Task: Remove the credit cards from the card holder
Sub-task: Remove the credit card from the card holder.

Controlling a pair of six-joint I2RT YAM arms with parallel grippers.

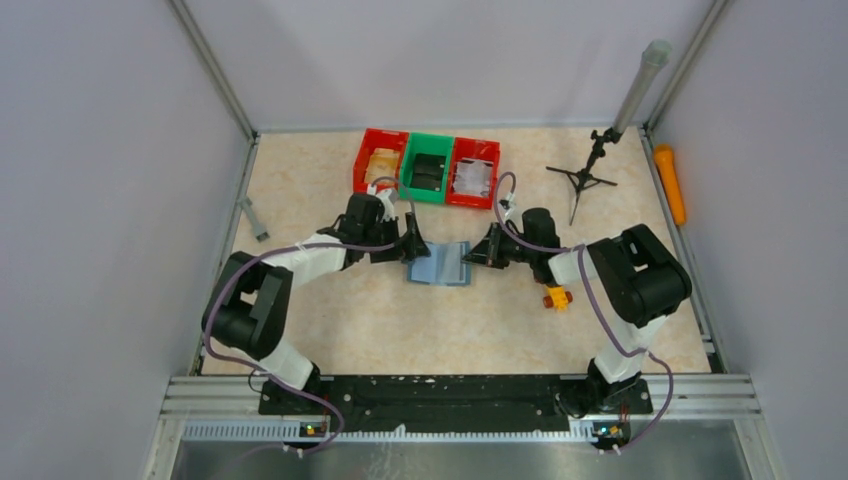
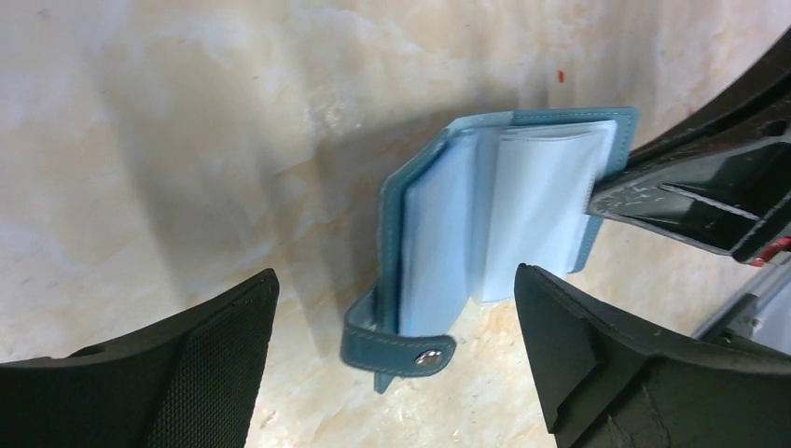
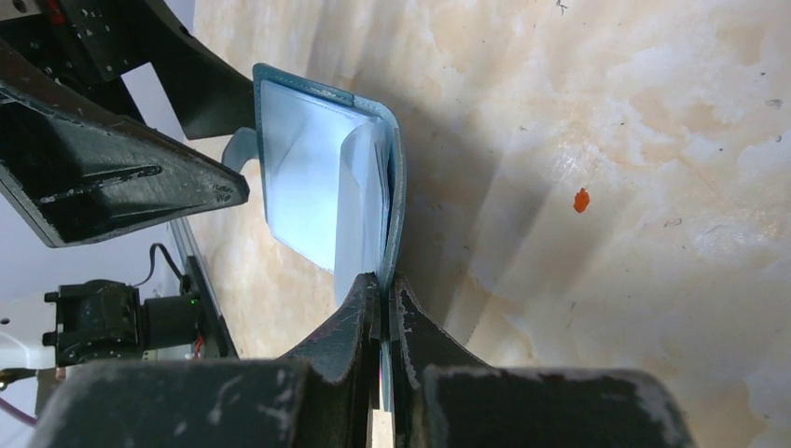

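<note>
The teal-blue card holder [image 1: 440,263] lies open at mid table, pale blue slots facing up. In the left wrist view the card holder [image 2: 485,215] has its snap strap [image 2: 401,350] hanging at the near end. My left gripper [image 2: 396,280] is open, and the strap end sits between its fingers without touching them. It shows at the holder's left edge in the top view [image 1: 412,246]. My right gripper [image 3: 384,285] is shut on the holder's right cover edge, also in the top view [image 1: 482,250]. No dark credit card shows in the slots.
A red bin [image 1: 380,158], a green bin [image 1: 428,168] holding dark flat items and another red bin [image 1: 474,172] stand at the back. A yellow-orange toy block [image 1: 557,297] lies by the right arm. A small tripod [image 1: 585,178] and an orange object [image 1: 670,182] are at far right.
</note>
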